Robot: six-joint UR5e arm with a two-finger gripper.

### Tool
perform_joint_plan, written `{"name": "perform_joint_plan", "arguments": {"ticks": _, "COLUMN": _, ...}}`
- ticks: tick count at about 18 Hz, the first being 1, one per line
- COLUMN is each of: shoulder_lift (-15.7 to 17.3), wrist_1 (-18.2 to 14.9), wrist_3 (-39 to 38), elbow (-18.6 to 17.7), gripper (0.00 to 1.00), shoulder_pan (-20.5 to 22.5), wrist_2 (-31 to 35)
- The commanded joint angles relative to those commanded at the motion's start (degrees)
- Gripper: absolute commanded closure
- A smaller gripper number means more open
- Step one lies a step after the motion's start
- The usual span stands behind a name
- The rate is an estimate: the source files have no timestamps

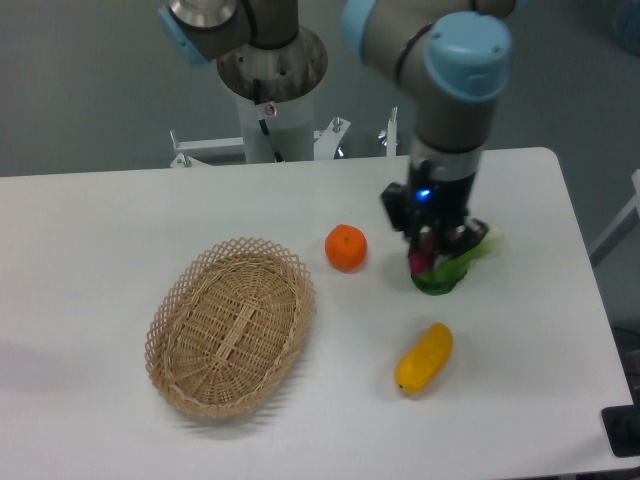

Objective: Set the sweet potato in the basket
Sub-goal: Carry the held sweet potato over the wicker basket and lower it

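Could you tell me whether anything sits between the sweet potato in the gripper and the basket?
The orange lies roughly on the line from the sweet potato, held in the gripper, to the basket; carried above it, nothing blocks.

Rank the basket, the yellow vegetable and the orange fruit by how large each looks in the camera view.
1. basket, by far the largest.
2. yellow vegetable.
3. orange fruit, smallest, though close to the yellow vegetable.

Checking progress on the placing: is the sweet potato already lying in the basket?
No, the basket holds nothing, and the sweet potato is in the pincer above the green vegetable.
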Motion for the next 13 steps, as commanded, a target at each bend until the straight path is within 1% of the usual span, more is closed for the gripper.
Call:
{"name": "perform_joint_plan", "arguments": {"ticks": 5, "shoulder_lift": -0.52, "wrist_1": 6.33, "wrist_3": -16.18, "elbow": -4.66, "gripper": 0.73, "shoulder_pan": -7.65, "wrist_2": 0.18}}
{"name": "perform_joint_plan", "arguments": {"ticks": 7, "shoulder_lift": -1.92, "wrist_1": 8.35, "wrist_3": -20.05, "elbow": -5.28, "gripper": 0.73, "shoulder_pan": -10.46, "wrist_2": 0.61}}
{"name": "perform_joint_plan", "arguments": {"ticks": 9, "shoulder_lift": -3.85, "wrist_1": 10.2, "wrist_3": -22.26, "elbow": -5.37, "gripper": 0.73, "shoulder_pan": -13.27, "wrist_2": 2.63}}
{"name": "perform_joint_plan", "arguments": {"ticks": 13, "shoulder_lift": -9.04, "wrist_1": 14.33, "wrist_3": -22.18, "elbow": -5.63, "gripper": 0.71, "shoulder_pan": -18.63, "wrist_2": 8.69}}
